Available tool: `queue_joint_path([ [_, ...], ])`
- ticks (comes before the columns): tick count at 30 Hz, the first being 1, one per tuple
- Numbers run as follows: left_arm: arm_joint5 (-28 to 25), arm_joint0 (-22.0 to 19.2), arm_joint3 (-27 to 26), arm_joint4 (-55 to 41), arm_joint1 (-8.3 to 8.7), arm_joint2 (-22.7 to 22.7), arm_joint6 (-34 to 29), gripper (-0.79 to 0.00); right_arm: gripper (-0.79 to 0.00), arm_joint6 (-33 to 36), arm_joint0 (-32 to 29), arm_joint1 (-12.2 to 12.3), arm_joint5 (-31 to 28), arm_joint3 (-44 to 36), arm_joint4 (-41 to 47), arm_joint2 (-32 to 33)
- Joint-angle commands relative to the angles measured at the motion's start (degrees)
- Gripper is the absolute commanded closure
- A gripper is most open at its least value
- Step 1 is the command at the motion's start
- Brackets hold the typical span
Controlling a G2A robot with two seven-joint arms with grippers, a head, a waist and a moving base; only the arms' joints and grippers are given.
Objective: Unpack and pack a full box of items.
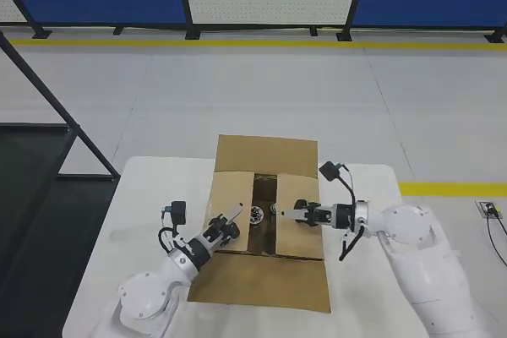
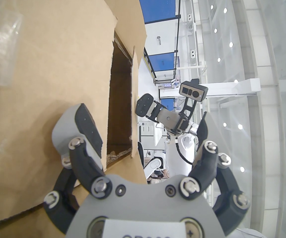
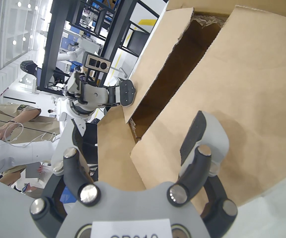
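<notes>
A brown cardboard box (image 1: 266,253) stands mid-table. Its far flap (image 1: 266,152) and near flap (image 1: 262,287) lie flat outward. The two side flaps (image 1: 230,203) (image 1: 298,221) are folded inward, with a dark gap between them. A small dark and white item (image 1: 255,214) shows in that gap. My left gripper (image 1: 226,226) (image 2: 143,130) is open at the left flap's inner edge, one finger (image 2: 86,130) over the cardboard. My right gripper (image 1: 287,211) (image 3: 138,139) is open at the right flap's edge, with a finger (image 3: 200,134) over that flap. Each wrist view shows the other gripper (image 2: 145,105) (image 3: 125,95) across the gap.
The white table (image 1: 144,194) has bare room left and right of the box. A black metal frame (image 1: 34,152) stands beyond the table's left side. A strip of clear tape (image 2: 4,43) sticks to the left flap. A cable (image 1: 503,241) lies on the floor at right.
</notes>
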Motion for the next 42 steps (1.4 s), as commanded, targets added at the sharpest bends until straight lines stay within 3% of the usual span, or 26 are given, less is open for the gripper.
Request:
queue_joint_path([
  [1, 0.09, -0.12, 0.25, -0.06, -0.04, 0.16, 0.13, -0.785, -0.785, -0.23, 0.63, -0.06, 0.16, 0.95, -0.42, -0.99],
  [27, 1.42, -1.69, 2.49, -0.53, -0.78, 2.57, 2.48, -0.785, -0.785, -3.20, 1.91, 1.02, -0.83, -0.28, -6.24, -5.42],
  [42, -6.95, 3.48, -4.95, -3.36, 0.09, -3.94, -0.94, -0.785, -0.785, -3.46, 0.86, 2.68, -4.45, -3.22, -0.14, -0.79],
])
